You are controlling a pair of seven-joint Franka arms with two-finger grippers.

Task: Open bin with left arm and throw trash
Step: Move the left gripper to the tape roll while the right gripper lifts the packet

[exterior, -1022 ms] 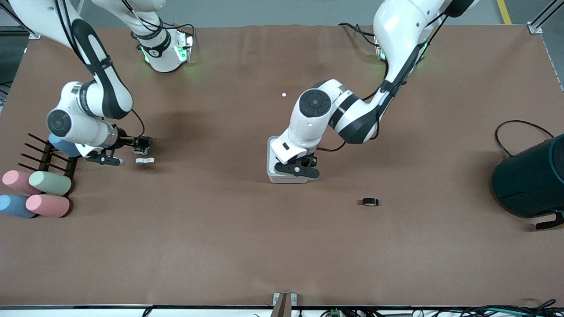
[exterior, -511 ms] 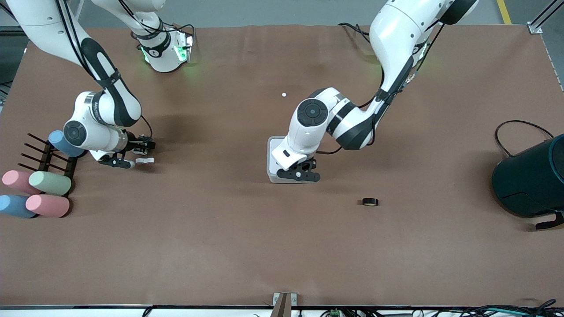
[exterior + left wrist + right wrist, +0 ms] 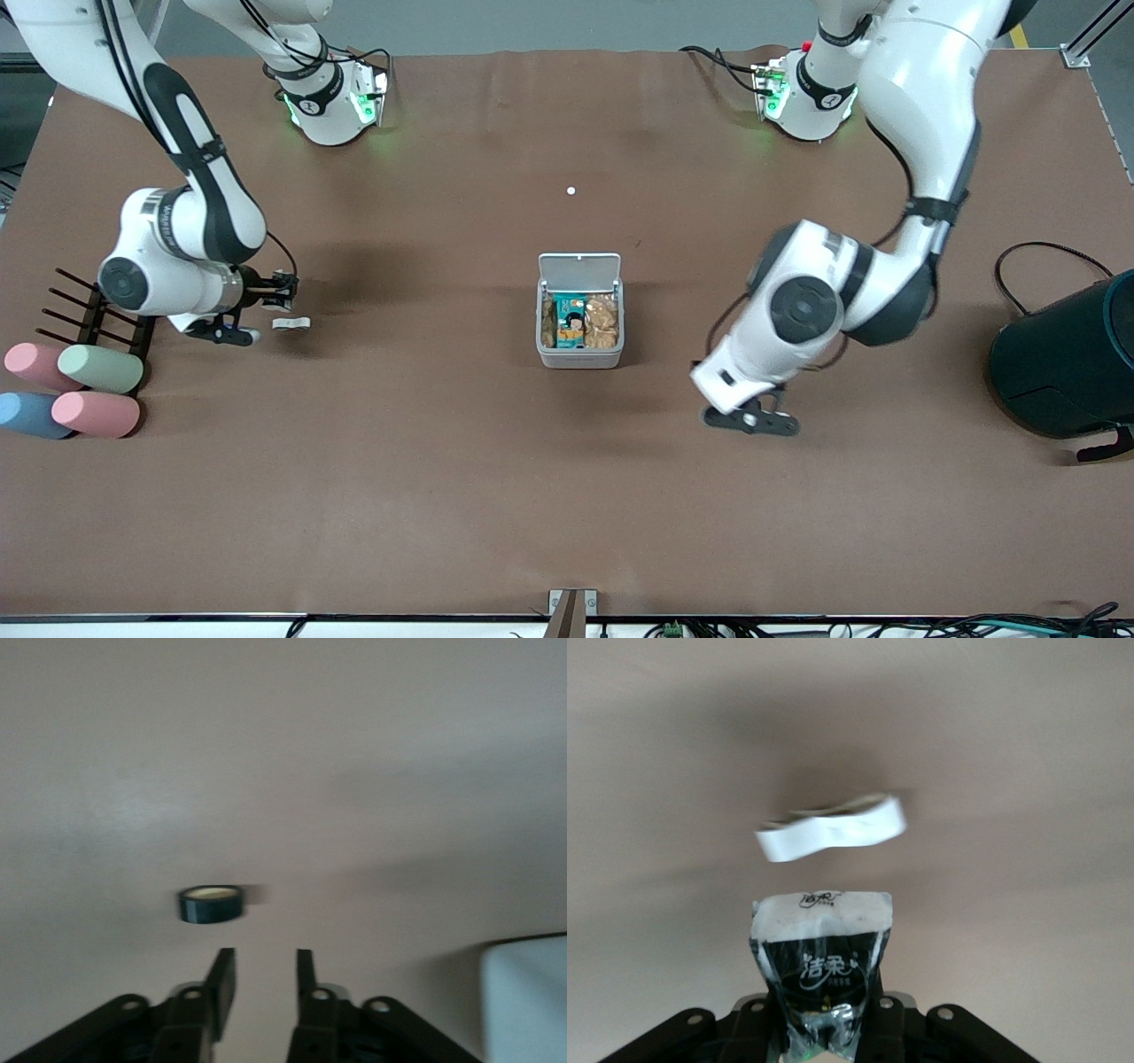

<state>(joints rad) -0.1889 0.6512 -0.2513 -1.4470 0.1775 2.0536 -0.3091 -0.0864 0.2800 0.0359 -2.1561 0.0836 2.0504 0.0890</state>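
The bin (image 3: 579,354) stands mid-table with its lid (image 3: 579,265) raised and several coloured wrappers inside. A corner of it shows in the left wrist view (image 3: 530,1001). My left gripper (image 3: 751,422) is open and empty, well above the table toward the left arm's end from the bin. The black tape ring (image 3: 211,904) lies below its fingertips (image 3: 264,964); the hand hides it in the front view. My right gripper (image 3: 276,291) is shut on the black wrapper (image 3: 824,970), beside the curled white strip (image 3: 291,322), which also shows in the right wrist view (image 3: 831,828).
Pastel cylinders (image 3: 97,369) and a black rack (image 3: 89,315) sit at the right arm's end. A large dark teal container (image 3: 1067,363) with a cable lies at the left arm's end. A tiny white dot (image 3: 570,190) lies farther from the front camera than the bin.
My left gripper has left the bin and swung toward the left arm's end, over the tape ring. The bin's lid now stands open. My right arm shifted slightly, and its gripper has closed on the wrapper.
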